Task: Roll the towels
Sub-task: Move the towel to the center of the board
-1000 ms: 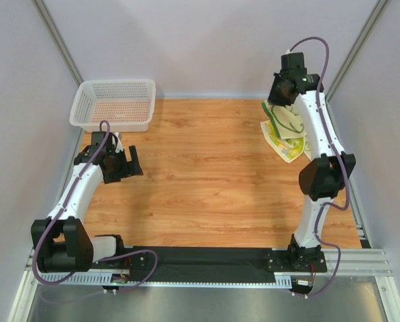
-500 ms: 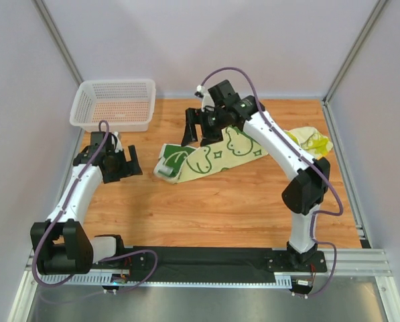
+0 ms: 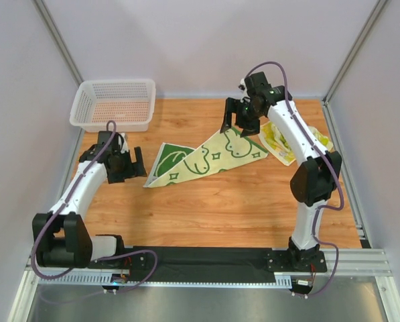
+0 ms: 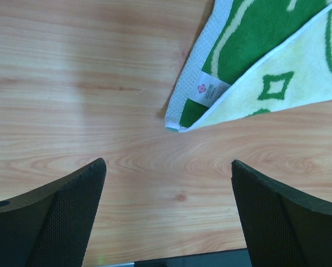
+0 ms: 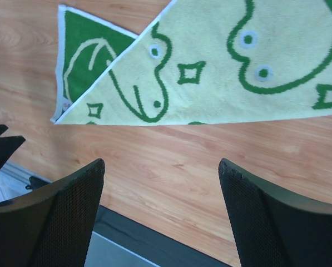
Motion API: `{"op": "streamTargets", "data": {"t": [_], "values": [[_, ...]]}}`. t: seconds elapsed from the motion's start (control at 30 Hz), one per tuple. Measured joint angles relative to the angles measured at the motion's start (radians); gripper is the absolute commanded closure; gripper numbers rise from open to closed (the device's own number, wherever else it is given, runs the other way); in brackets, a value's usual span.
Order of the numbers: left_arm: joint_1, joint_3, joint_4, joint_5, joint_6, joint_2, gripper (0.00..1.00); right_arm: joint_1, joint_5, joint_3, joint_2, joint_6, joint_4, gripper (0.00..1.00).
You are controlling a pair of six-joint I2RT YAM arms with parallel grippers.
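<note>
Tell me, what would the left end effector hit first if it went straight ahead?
Probably the towel, whose labelled corner lies just ahead of the left end effector; it might touch the table first.

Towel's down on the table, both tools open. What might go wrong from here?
1. The towel lies skewed and folded diagonally over itself; rolled as it lies, it would likely come out lopsided.
2. The spare towels sit right beside the right arm; a sweep may drag them.

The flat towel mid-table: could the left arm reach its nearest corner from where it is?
Probably yes. The left end effector is open and sits just short of the towel at its tagged corner, with only bare table between them.
</note>
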Motion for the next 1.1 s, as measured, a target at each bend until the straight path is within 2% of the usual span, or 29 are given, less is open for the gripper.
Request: {"op": "streamTargets", "data": {"t": [0.2,0.43,0.6,0.63,0.73,0.8,0.9,1.03,1.1], "values": [[-0.042,0.002,-0.008,0.001,-0.062,0.182,0.08,-0.034,0.051,0.004,0.02,-0.023,-0.023,0.16],[-0.042,-0.006,-0.003,0.013,-0.111,0.249,0.22,-0.079,0.081,0.097,0.145,-0.03,-0.049,0.16],[-0.042,-0.006,0.0,0.023,-0.131,0.306,0.22,-0.097,0.089,0.161,0.211,-0.03,-0.056,0.16],[-0.042,-0.006,0.0,0.027,-0.14,0.317,0.15,-0.096,0.089,0.166,0.218,-0.03,-0.057,0.17],[-0.042,-0.006,0.005,0.04,-0.177,0.329,0.05,-0.095,0.089,0.169,0.23,-0.03,-0.058,0.17],[-0.042,-0.007,0.017,0.051,-0.204,0.33,0.04,-0.093,0.085,0.169,0.235,-0.03,-0.058,0.17],[-0.042,-0.008,0.037,0.061,-0.238,0.33,0.07,-0.093,0.078,0.169,0.243,-0.03,-0.058,0.17],[-0.042,-0.008,0.051,0.061,-0.27,0.331,0.18,-0.093,0.069,0.17,0.256,-0.03,-0.058,0.17],[-0.042,-0.008,0.058,0.058,-0.282,0.34,0.2,-0.093,0.062,0.171,0.263,-0.03,-0.057,0.17]]}}
